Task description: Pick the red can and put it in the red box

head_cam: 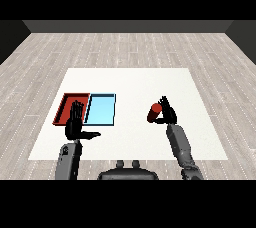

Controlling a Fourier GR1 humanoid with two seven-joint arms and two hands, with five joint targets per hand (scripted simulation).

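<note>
The red can [155, 112] stands upright on the table at the right of the middle, with my right hand [167, 113] open beside it on the right. The red tray [65, 103] lies at the table's left, and nothing shows inside it. My left hand [77, 124] stands in front of the red tray's near edge with its fingers straight up and its thumb out to the right, holding nothing. It covers part of that tray's near rim.
A light blue tray [102, 109] lies right beside the red tray, between it and the can. The white table [135, 82] stretches back behind the trays, and its near edge runs just past my forearms.
</note>
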